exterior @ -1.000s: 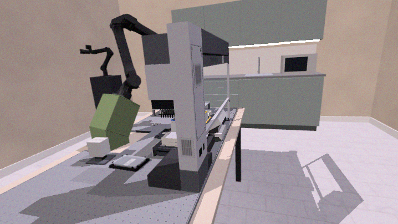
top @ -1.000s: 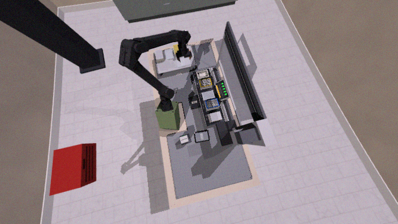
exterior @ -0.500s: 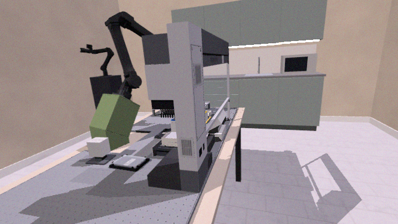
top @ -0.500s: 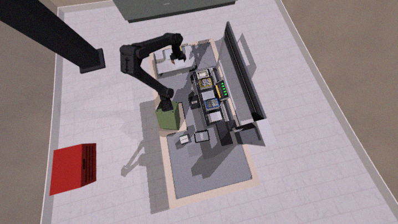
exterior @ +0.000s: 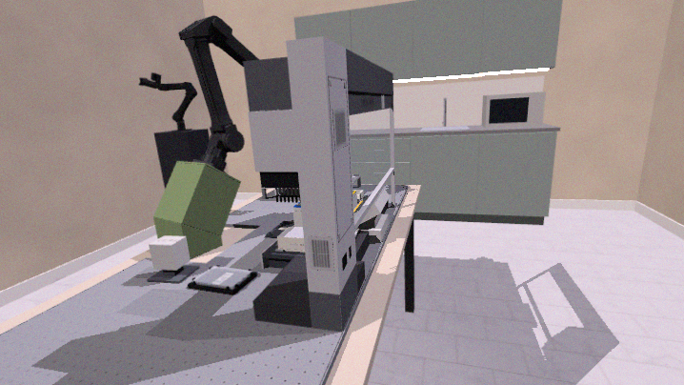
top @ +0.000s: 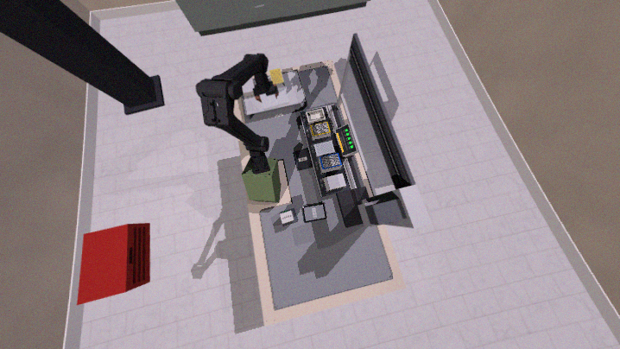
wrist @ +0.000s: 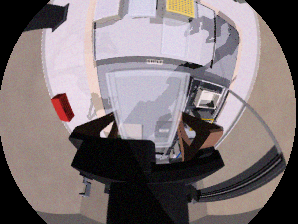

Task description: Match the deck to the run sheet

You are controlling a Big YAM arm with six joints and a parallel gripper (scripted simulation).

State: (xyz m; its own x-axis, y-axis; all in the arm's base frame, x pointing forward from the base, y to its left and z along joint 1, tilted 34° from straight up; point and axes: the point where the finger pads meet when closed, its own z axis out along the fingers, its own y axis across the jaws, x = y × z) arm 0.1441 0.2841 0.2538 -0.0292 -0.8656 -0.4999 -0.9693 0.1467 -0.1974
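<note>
Top view: arm (top: 225,104) bends from the green pedestal (top: 261,184) to the pale shelf (top: 290,104) at the deck's far-left end. The gripper (top: 267,95) hangs over the shelf, just beside a yellow rack (top: 275,76). What it carries blends into the shelf below and cannot be made out here. Five deck positions in a row:
- reservoir (top: 315,115), open; contents too small to judge
- yellow-framed tip rack (top: 320,128), uncovered, speckled with tips
- plate (top: 324,148)
- blue-framed tip rack (top: 330,161), uncovered
- pale block (top: 335,181)

A lid (top: 313,212) lies flat in a dark frame past the row. Labels are illegible.

Exterior view: the grey housing (exterior: 311,167) hides the gripper, the shelf and most of the deck. Only the upper arm and the pedestal show.

Wrist view: a see-through cover (wrist: 140,103) is clamped between the fingers, which stand wide across it. It reaches forward from them, level, above the shelf's near edge. The yellow rack sits beyond its far end, the reservoir off to its right. The gripper body cuts off the cover's near edge.
</note>
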